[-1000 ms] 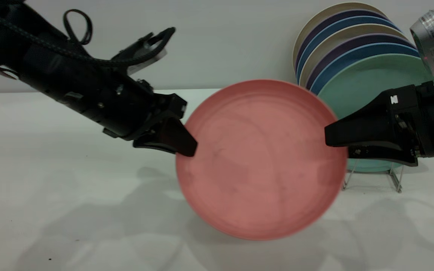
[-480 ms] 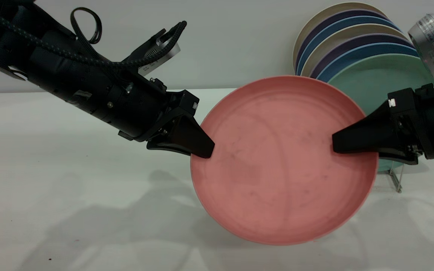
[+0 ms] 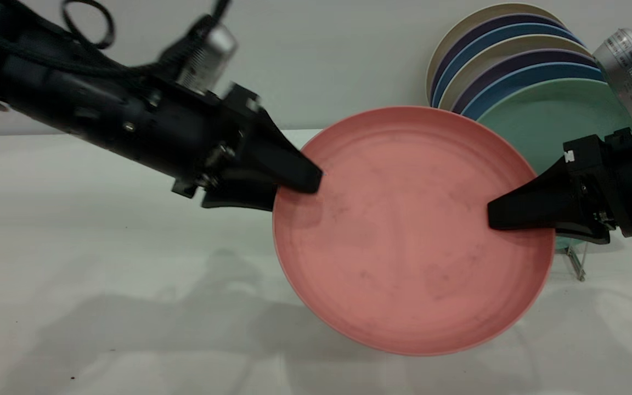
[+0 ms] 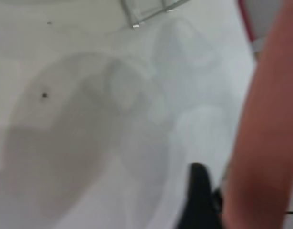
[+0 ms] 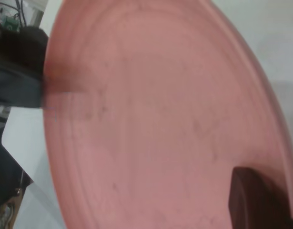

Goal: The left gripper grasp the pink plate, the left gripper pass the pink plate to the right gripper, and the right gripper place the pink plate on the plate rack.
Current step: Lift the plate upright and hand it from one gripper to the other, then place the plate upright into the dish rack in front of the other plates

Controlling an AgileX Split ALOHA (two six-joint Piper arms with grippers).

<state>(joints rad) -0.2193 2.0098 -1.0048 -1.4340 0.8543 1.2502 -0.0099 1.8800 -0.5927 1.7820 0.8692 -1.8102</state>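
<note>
From outside the rig we face both arms, roughly level with the pink plate (image 3: 412, 230) held between them. Our left wrist camera looks past a fingertip (image 4: 199, 191) along the plate's edge toward the table (image 4: 89, 119). Our right wrist camera sits close over the plate's face, sharing the opposite left gripper (image 5: 17, 90).
</note>
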